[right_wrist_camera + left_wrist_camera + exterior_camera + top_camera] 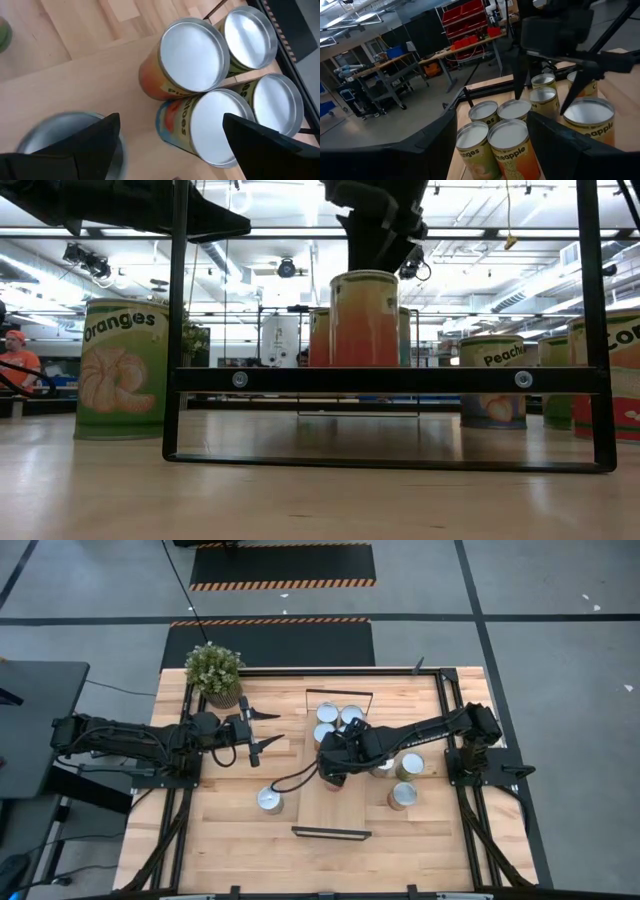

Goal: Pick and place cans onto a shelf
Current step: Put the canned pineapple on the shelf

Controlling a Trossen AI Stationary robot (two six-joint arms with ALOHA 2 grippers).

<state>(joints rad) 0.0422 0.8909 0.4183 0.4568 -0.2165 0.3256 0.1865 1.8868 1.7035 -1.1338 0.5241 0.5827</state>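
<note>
The shelf (330, 812) lies along the table's middle, with its near wire rail (390, 380) in front of the low camera. Several silver-topped cans (327, 712) stand bunched on its far end and also show in the right wrist view (192, 55). One orange-red can (363, 315) stands nearer on the shelf. My right gripper (333, 762) is open just above it (375, 240); I cannot tell if they touch. My left gripper (275, 728) is open and empty to the left of the shelf, and its wrist view shows the cans (509, 135).
An Oranges can (269, 800) stands on the table left of the shelf (122, 370). Three more cans (410, 765) (402, 796) stand to its right. A potted plant (214, 670) is at the far left corner. Black frame rails run along the table's sides.
</note>
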